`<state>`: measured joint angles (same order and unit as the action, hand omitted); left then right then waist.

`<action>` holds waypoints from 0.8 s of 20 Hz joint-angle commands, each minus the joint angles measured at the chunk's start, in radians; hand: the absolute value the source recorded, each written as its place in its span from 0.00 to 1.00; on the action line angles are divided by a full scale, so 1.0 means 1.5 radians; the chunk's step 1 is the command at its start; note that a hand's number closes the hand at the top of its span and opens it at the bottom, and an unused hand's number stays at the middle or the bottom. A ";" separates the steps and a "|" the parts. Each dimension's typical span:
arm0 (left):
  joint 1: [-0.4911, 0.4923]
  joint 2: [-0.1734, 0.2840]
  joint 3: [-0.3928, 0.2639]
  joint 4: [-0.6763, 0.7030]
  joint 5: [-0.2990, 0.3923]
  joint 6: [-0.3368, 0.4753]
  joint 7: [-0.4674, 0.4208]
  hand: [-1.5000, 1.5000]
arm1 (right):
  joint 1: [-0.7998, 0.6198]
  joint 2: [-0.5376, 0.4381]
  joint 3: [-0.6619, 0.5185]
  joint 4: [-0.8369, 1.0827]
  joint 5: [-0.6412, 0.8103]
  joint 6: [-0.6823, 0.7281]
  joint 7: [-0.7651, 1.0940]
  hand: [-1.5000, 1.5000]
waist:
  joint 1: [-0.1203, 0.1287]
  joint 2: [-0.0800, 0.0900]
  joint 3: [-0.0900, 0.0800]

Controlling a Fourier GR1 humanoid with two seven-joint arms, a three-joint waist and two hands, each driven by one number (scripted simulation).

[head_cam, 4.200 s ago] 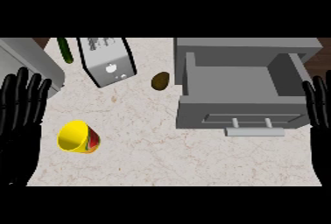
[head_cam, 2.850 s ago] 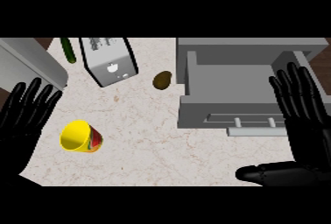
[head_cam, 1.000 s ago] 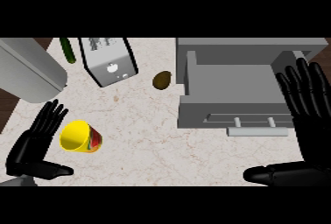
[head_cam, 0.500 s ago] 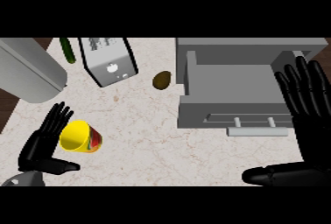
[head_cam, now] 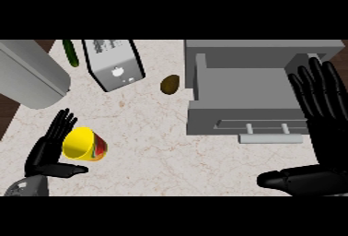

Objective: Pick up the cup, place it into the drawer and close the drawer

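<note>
**Left hand open beside the cup; drawer stands open**

You will find the yellow cup (head_cam: 84, 144) at the lower left of the frame, standing upright on the marble counter (head_cam: 156, 138). The left hand (head_cam: 49, 151) sits just beside it on the left, fingers straight and thumb spread beneath the cup; nothing is gripped.

The grey drawer (head_cam: 245, 92) occupies the upper right, pulled open, its handle (head_cam: 270, 136) facing the lower edge. The right hand (head_cam: 319, 124) shows at the right edge, fingers straight and extended over the drawer's right side, thumb pointing left.
</note>
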<state>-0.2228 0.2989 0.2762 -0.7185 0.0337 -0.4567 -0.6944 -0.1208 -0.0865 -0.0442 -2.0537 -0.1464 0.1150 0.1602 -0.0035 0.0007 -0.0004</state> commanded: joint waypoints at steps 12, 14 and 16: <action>-0.062 -0.007 -0.030 0.166 -0.031 -0.020 -0.143 0.00 | 0.036 -0.001 -0.012 -0.022 -0.012 0.014 -0.020 0.00 | -0.003 0.000 0.000; -0.088 0.018 -0.015 0.201 -0.013 -0.064 -0.134 0.00 | 0.002 -0.020 -0.036 0.006 -0.045 0.032 -0.011 0.00 | -0.004 0.002 -0.001; -0.079 -0.009 -0.029 0.197 -0.024 -0.040 -0.159 0.00 | 0.023 0.011 0.022 -0.065 0.007 -0.013 0.039 0.00 | -0.004 0.000 -0.001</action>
<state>-0.3394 0.3038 0.2406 -0.4486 -0.0047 -0.4277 -0.8365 -0.0883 -0.0739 -0.0267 -2.0960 -0.1444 0.1186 0.1649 -0.0100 0.0025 -0.0011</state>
